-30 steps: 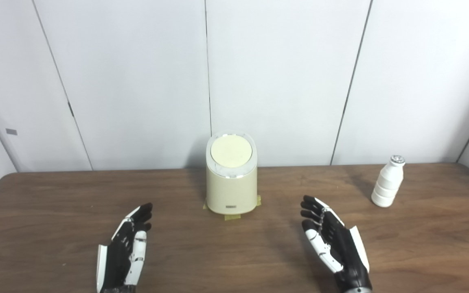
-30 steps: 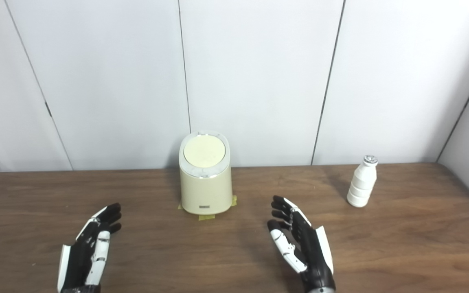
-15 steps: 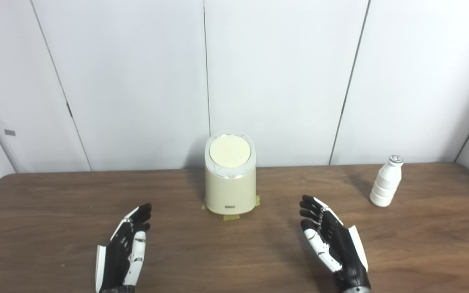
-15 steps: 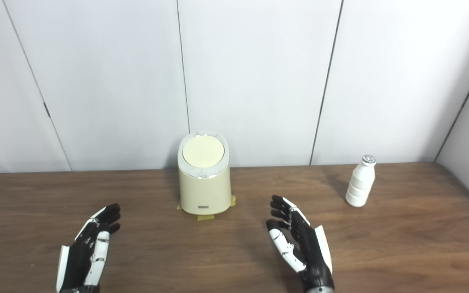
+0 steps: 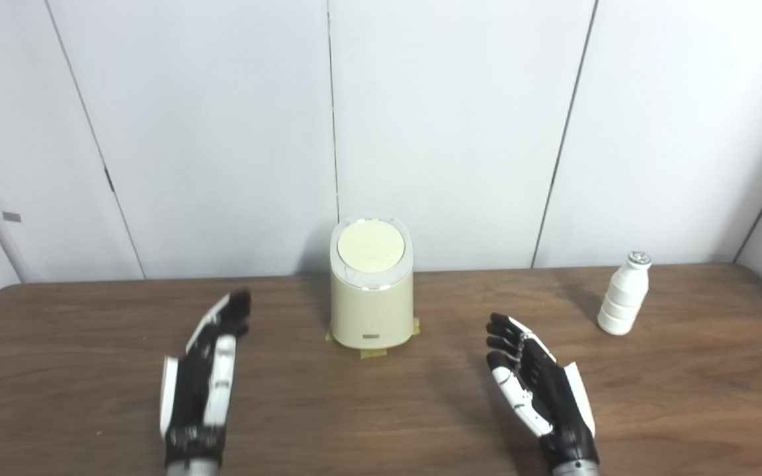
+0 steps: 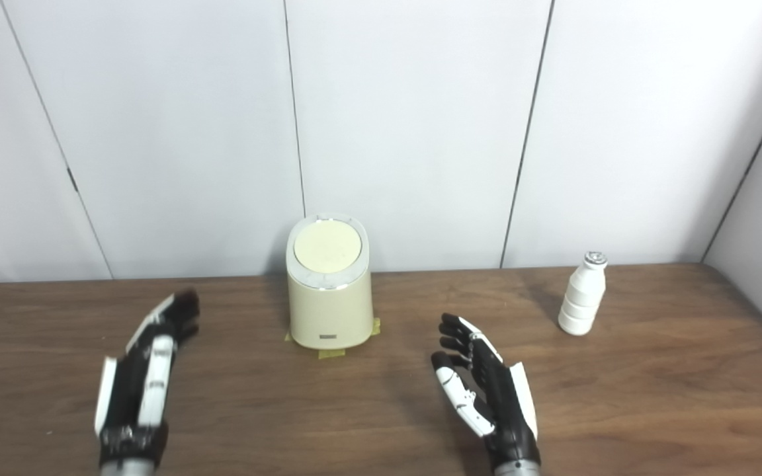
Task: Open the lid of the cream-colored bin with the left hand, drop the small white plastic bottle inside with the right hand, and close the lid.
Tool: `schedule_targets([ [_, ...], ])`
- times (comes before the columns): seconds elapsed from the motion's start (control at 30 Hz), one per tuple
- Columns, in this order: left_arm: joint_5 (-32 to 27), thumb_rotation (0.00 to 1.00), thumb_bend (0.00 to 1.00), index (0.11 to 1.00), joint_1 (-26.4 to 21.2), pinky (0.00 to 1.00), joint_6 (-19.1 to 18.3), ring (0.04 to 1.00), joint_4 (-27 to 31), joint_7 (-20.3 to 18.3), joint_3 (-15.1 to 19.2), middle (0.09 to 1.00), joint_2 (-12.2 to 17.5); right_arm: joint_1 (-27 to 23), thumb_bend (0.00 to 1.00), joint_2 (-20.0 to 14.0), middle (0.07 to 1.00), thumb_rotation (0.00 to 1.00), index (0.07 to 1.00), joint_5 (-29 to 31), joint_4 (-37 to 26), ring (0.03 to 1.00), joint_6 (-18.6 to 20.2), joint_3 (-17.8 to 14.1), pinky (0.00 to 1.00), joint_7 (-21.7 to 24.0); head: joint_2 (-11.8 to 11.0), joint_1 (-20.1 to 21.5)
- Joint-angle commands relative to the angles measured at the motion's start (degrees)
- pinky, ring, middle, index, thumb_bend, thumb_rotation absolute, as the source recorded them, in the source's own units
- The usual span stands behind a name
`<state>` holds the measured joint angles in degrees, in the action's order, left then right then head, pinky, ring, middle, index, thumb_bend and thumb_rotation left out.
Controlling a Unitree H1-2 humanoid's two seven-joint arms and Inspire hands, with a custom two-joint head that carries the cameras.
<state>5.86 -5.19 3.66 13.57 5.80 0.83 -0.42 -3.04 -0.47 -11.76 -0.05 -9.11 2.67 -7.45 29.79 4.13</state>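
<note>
— Bin (image 5: 372, 301) first: where does it stand?

— Cream-colored, upright at the far middle of the desk (image 5: 381, 403), close to the white wall panels. Its round lid (image 5: 371, 246) lies flat on top, shut. Bits of yellow tape (image 5: 373, 352) show at its foot on the near side and at both lower corners.

— And the small white bottle (image 5: 623, 295)?

— Upright at the far right of the desk, well apart from the bin, with a silvery cap on top. Nothing touches it.

— What about the left hand (image 5: 202, 380)?

— It is to the near left of the bin, with bare desk between them. Its fingers (image 5: 234, 311) are stretched out nearly straight, pointing toward the far side and leaning a little right, and they hold nothing. The fingertips look blurred in both views. The hand hangs above the wood.

— The right hand (image 6: 487, 387)?

— Near right of the bin, palm turned toward the left. Its fingers (image 6: 454, 330) are apart and slightly curled, gripping nothing. It sits between the bin and the bottle in left-right terms but nearer than both, touching neither.

— Anything else on the desk?

— Only the dark wood grain.
</note>
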Motion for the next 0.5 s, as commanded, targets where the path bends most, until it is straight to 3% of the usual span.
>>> schedule_targets([
  [0.0, 1.4, 0.86, 0.51, 0.860, -4.5, 0.83, -0.8, 0.859, 2.7, -0.3, -0.3, 0.872, 0.0, -0.4, 0.20, 0.4, 0.807, 0.63, 0.804, -0.4, 2.4, 0.784, -2.8, 0.2, 0.71, -0.6, 0.0, 0.1],
  [0.3, 6.8, 0.83, 0.57, 0.882, -14.2, 0.84, -8.5, 0.886, 2.8, 0.8, -1.2, 0.889, -0.8, -0.6, 0.20, 0.4, 0.810, 0.62, 0.809, -0.4, 2.4, 0.786, -1.9, 0.1, 0.72, -0.5, 0.0, -0.2],
  [0.47, 13.0, 0.78, 0.67, 0.947, -18.8, 0.93, -15.5, 0.960, 2.1, 0.9, -2.7, 0.956, -0.9, -0.6, 0.20, 0.3, 0.807, 0.62, 0.807, -0.3, 2.5, 0.785, -2.2, 0.2, 0.72, -0.4, 0.1, -0.2],
])
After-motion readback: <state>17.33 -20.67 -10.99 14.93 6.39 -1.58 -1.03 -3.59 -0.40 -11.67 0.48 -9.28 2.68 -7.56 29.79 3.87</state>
